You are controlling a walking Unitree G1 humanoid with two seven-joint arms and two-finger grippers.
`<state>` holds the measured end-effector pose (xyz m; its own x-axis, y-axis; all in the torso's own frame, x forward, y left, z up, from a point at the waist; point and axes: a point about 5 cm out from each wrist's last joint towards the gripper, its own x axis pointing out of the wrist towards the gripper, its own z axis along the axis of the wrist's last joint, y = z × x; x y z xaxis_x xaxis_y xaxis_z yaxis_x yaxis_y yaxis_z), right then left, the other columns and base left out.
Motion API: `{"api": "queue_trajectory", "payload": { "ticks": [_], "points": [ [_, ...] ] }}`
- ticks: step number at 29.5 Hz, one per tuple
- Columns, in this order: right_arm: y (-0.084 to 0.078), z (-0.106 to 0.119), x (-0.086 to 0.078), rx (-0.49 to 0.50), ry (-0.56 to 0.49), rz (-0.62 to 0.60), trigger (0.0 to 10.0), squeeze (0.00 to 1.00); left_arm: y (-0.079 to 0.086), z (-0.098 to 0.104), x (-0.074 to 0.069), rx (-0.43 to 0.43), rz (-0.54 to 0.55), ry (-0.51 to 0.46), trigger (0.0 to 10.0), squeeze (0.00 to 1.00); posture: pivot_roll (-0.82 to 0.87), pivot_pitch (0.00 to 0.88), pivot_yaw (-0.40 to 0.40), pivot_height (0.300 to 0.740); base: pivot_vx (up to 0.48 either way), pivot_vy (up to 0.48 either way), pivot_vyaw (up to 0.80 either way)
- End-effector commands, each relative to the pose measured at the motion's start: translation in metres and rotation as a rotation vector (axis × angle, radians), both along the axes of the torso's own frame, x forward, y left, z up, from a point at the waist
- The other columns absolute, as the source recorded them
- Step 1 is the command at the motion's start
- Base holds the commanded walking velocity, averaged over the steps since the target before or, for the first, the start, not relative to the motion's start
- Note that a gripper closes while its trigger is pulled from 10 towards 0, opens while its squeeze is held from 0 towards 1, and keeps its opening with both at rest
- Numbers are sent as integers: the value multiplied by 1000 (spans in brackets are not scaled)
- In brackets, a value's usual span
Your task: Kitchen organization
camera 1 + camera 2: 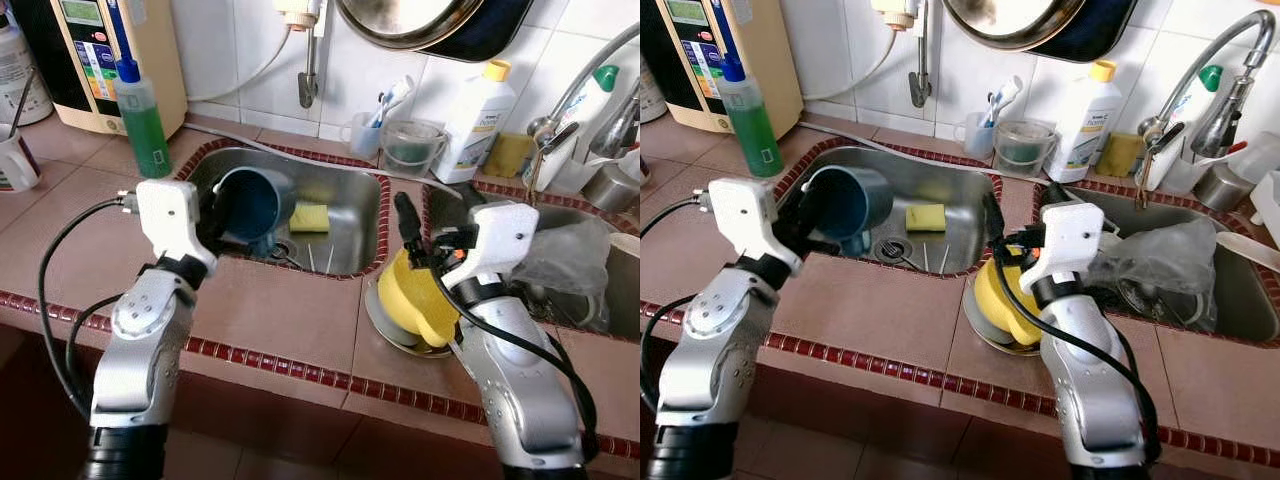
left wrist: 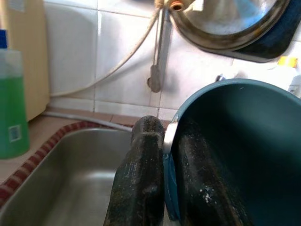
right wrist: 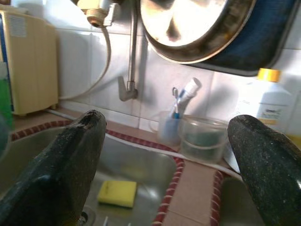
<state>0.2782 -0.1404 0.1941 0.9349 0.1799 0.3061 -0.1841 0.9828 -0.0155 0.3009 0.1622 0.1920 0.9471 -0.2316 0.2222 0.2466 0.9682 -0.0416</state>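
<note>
Left gripper (image 2: 162, 179), fingers pinching the rim of the blue cup (image 1: 250, 205), holds it over the sink (image 1: 350, 245) near its left edge. Right gripper (image 3: 169, 155), fingers spread and empty, hovers above the yellow bowl (image 1: 412, 300) at the surface's front edge. Likely next: lowering the cup toward the sink.

the dark blue plastic cup (image 1: 248, 203) is tipped on its side over the left stainless steel sink (image 1: 345, 215), its rim pinched by the left gripper (image 2: 162, 176). a yellow plastic bowl (image 1: 415, 300) leans tilted on a steel plate (image 1: 385, 325) on the counter (image 1: 280, 310).
</note>
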Motion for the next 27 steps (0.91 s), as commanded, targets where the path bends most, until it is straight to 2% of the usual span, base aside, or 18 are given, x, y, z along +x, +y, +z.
{"api": "queue_trajectory", "payload": {
  "ticks": [1, 5, 8, 11, 15, 18, 22, 24, 27],
  "points": [
    [-6, 5, -4, 3, -30, -17, 10000, 0, 0, 9, -3, -5, -7, -28, 10000, 0, 64, 0, -43, 740, 0, 0, 0],
    [-8, 5, -5, 19, -35, -26, 10000, 0, 6, 7, -4, 7, 23, -32, 10000, 0, 65, 0, -38, 740, 0, 0, 0],
    [-5, 5, -4, 20, -31, -20, 10000, 0, 1, 5, -1, 14, -3, -30, 10000, 0, 71, 0, -40, 740, 0, 0, 0],
    [2, 5, -3, 15, -6, 48, 10000, 0, -9, 8, 13, 19, -45, -38, 10000, 0, 68, 0, -40, 740, 0, 0, 0],
    [6, 2, -7, 23, 24, 80, 10000, 0, -14, 8, 20, 20, -74, -29, 10000, 0, 62, 0, -42, 740, 0, 0, 0],
    [12, 0, -17, 9, 57, 136, 10000, 0, -17, 6, 34, 31, -79, -15, 10000, 0, 41, 0, -37, 740, 0, 0, 0],
    [13, -1, -23, 3, 87, 156, 10000, 0, -19, 9, 44, 48, -89, -21, 10000, 0, 28, 0, -35, 740, 0, 0, 0],
    [13, 1, -32, -1, 134, 211, 10000, 0, -20, 9, 55, 61, -91, -13, 10000, 0, 5, 0, -29, 740, 0, 0, 0],
    [10, 3, -39, -18, 145, 229, 10000, 0, -22, 10, 58, 70, -106, -15, 10000, 0, -8, 0, -23, 740, 0, 0, 0]
  ]
}}
